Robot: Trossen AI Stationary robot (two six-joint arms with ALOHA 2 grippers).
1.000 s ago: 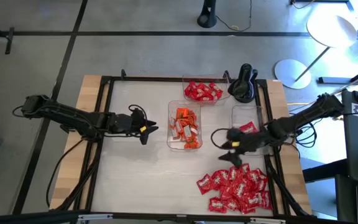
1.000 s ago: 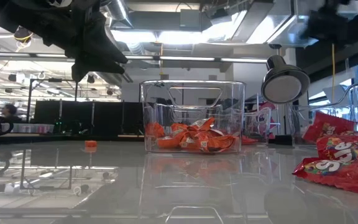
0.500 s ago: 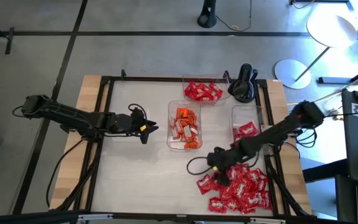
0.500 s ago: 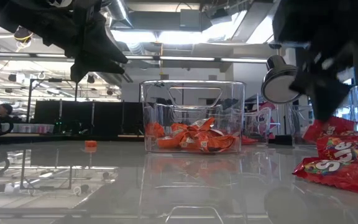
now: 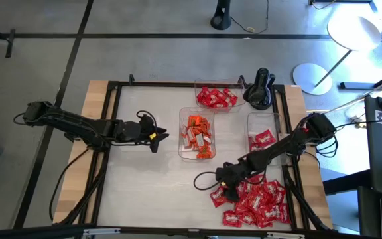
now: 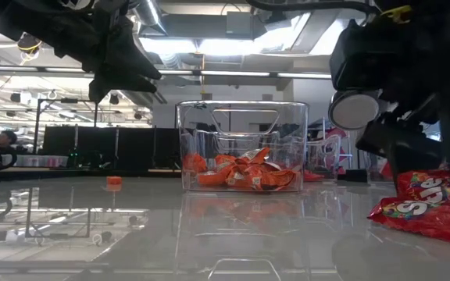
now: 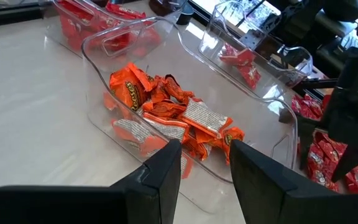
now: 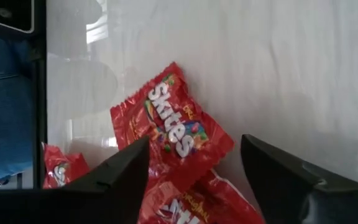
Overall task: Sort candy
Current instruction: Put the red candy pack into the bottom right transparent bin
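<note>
1. The right gripper [image 5: 223,191] hangs over the far-left edge of the loose Skittles pile [image 5: 254,201] on the counter [image 5: 151,186]; its jaws stand spread on either side of one Skittles packet [image 8: 173,137], nothing grasped.
2. That packet lies flat, its long axis slanting across the right wrist view.
3. The left gripper [image 5: 156,139] waits beside the middle tray [image 5: 196,135] of orange candy [image 7: 166,112]; jaws parted, empty.
4. More red candy sits in the far tray [image 5: 216,97] and the right tray [image 5: 262,137].
</note>
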